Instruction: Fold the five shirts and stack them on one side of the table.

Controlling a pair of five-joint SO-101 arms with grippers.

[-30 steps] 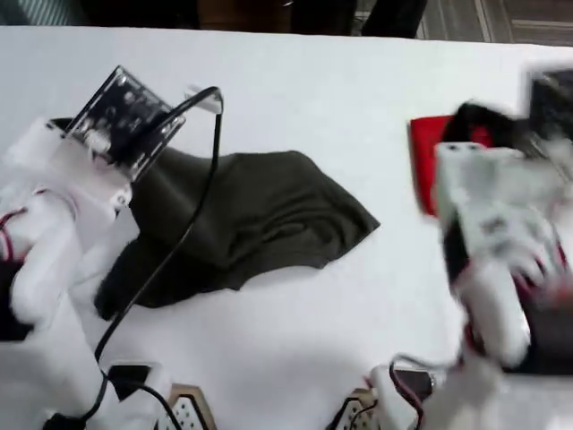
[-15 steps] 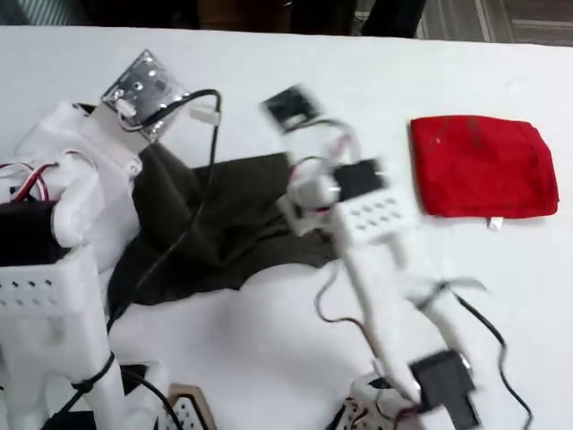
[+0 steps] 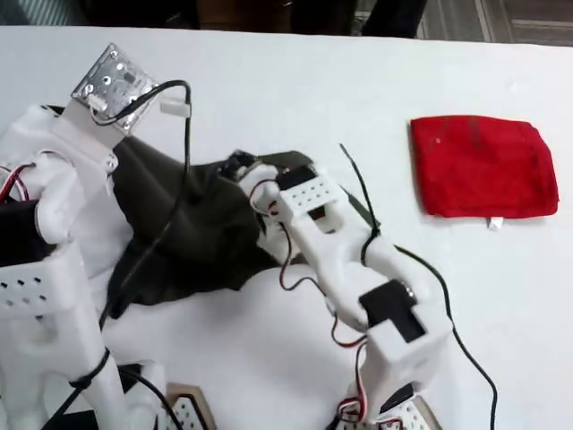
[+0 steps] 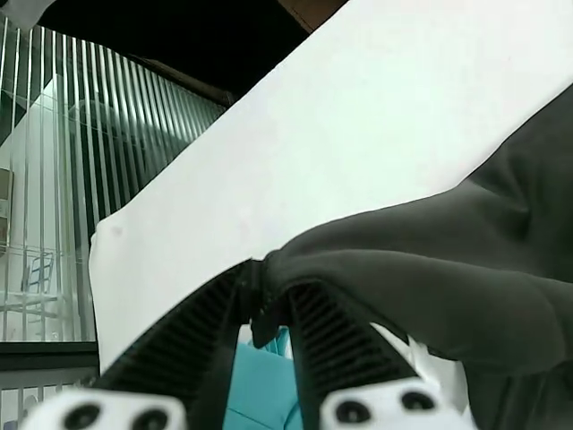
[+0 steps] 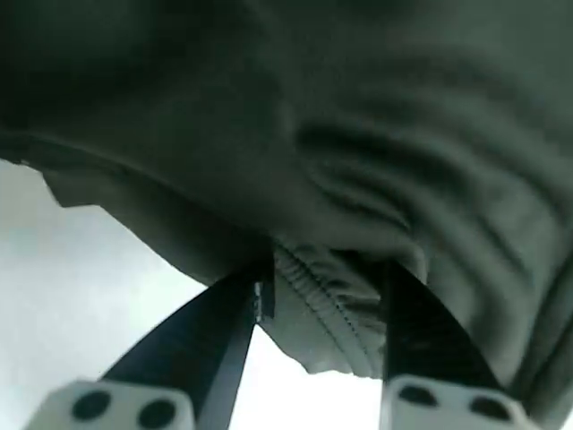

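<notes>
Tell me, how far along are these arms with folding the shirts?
Done: one red shirt lies folded at one side of the table. In hand: the dark shirt lies crumpled mid-table; the left gripper is shut on one edge, and the right gripper is open astride its hem. Left: fold this one and stack it on the red; of the five shirts, I see these two.

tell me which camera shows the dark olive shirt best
High view: the crumpled dark olive cloth shirt shows almost whole. Left wrist view: a fold pinched in the left pincer. Right wrist view: its hem between the open right pincer.
</notes>
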